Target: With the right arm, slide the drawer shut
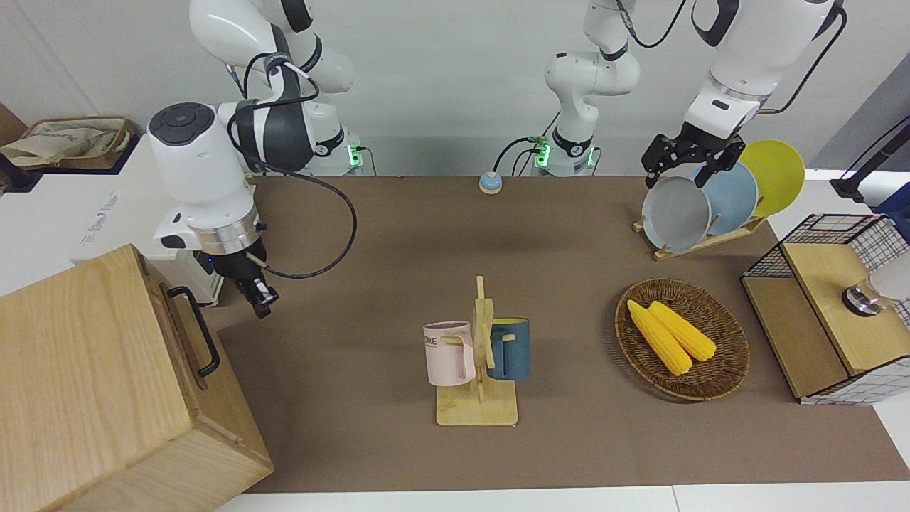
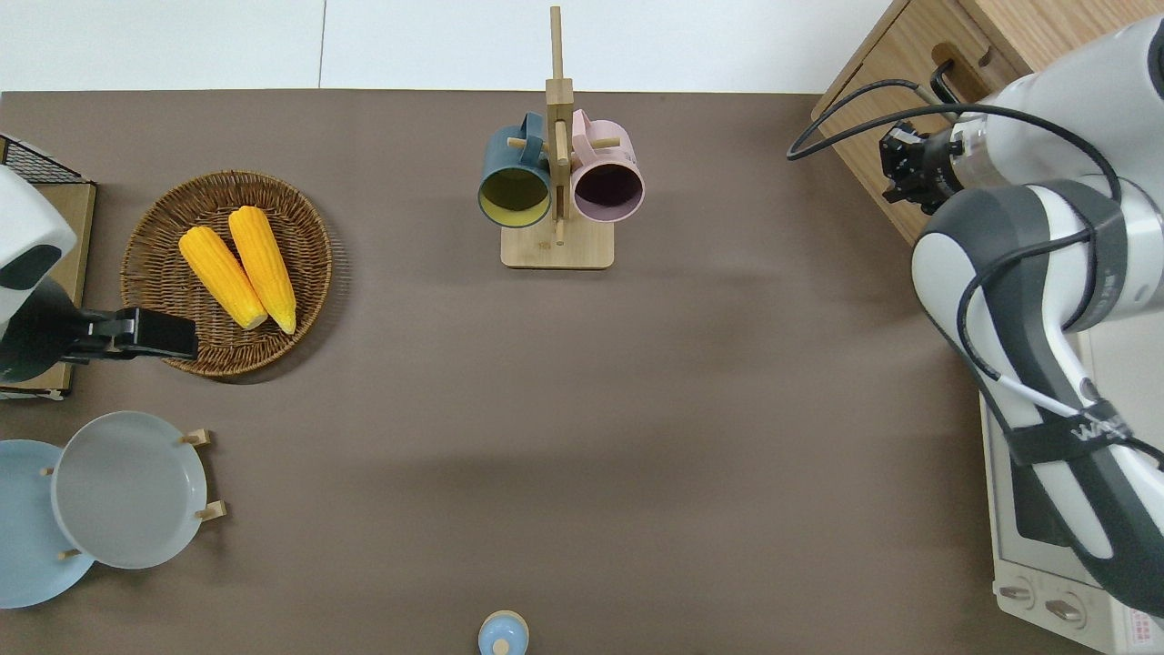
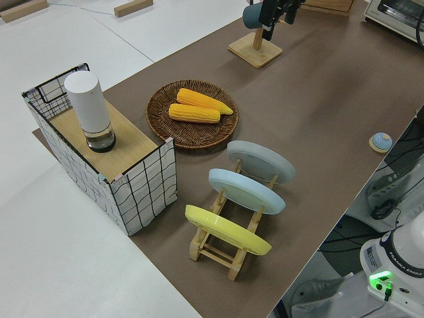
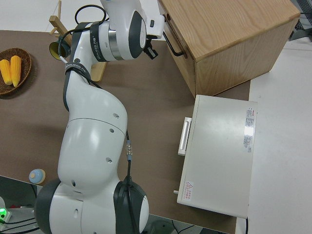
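Right claw point(image 4: 151, 51) beside drawer handle point(image 4: 173, 45)

bare mat point(image 1: 355, 341) between cabinet point(image 1: 92, 384) and mug stand point(image 1: 478, 398).

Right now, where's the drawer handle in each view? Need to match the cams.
Front: drawer handle on the cabinet front, lower left corner.
Overhead: handle at top right, partly hidden by the right arm.
Left side: not in it.
Right side: handle near top centre, beside the right gripper.
Shared landmark: mug tree.
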Available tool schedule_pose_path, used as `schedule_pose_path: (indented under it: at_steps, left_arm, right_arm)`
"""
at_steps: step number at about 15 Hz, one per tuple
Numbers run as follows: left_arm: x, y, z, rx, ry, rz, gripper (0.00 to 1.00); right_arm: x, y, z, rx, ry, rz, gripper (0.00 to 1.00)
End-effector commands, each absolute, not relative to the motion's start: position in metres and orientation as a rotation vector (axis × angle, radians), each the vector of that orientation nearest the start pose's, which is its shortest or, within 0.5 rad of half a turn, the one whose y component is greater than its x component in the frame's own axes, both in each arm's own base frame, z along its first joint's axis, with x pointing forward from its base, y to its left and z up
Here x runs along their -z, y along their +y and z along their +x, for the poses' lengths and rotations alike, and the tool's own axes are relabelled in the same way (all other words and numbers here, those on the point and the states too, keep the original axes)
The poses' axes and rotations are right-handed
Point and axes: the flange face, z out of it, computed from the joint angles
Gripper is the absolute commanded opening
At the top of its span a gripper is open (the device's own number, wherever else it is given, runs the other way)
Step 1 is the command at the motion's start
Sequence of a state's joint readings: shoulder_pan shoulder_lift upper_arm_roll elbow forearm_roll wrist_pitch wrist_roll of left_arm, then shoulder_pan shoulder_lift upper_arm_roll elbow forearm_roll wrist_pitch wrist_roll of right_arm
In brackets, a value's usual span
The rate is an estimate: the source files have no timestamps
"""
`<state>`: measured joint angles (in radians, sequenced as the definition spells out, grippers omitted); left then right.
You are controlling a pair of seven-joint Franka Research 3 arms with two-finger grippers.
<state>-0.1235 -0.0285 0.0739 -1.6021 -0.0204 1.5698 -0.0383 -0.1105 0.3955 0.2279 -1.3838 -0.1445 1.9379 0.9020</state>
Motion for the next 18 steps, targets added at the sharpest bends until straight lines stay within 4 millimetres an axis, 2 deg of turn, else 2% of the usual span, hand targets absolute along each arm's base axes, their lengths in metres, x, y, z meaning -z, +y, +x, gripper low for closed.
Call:
schedule_pose_path:
  at_steps: [1,4,8,9,10,11,12,13,14,18]
  left_arm:
    - [-0.63,-0.027,0.541,-0.013,0.02,-3.152,1.0]
    - [-0.63,-0.027,0.541,-0.013,0.02,-3.152,1.0]
    - [-0.63,-0.027,0.541,-0.013,0.02,-3.152,1.0]
    - [-0.63,-0.027,0.541,-0.011,0.02,-3.152,1.0]
    - [-0.63,-0.027,0.541,-0.013,0.02,-3.152,1.0]
    - [-0.63,-0.027,0.541,-0.013,0.022,-3.152,1.0]
    - [-0.63,-0.027,0.541,-0.013,0.02,-3.152,1.0]
    - [-0.63,-0.027,0.541,-0.011,0.022,-3.152,1.0]
    - [-0.63,-0.027,0.541,-0.011,0.02,-3.152,1.0]
    - [-0.63,-0.027,0.541,-0.013,0.02,-3.152,1.0]
  right_arm:
    - [-0.524,0.067,0.66,0.198,0.95,-2.969,0.048]
    - [-0.542,0.073,0.642,0.143,0.657,-3.073,0.094]
    - [-0.554,0.079,0.624,0.121,0.399,-3.133,0.242]
    - [-0.56,0.079,0.618,0.106,0.346,-3.148,0.338]
    - [-0.565,0.078,0.613,0.091,0.289,-3.161,0.502]
    - [-0.572,0.077,0.608,0.089,0.243,-3.165,0.585]
    - [-0.578,0.076,0.604,0.085,0.218,-3.161,0.714]
    - [-0.584,0.076,0.6,0.096,0.199,-3.159,0.904]
    - [-0.589,0.078,0.596,0.105,0.184,-3.16,0.978]
    - [-0.604,0.08,0.566,0.121,0.17,-3.16,0.979]
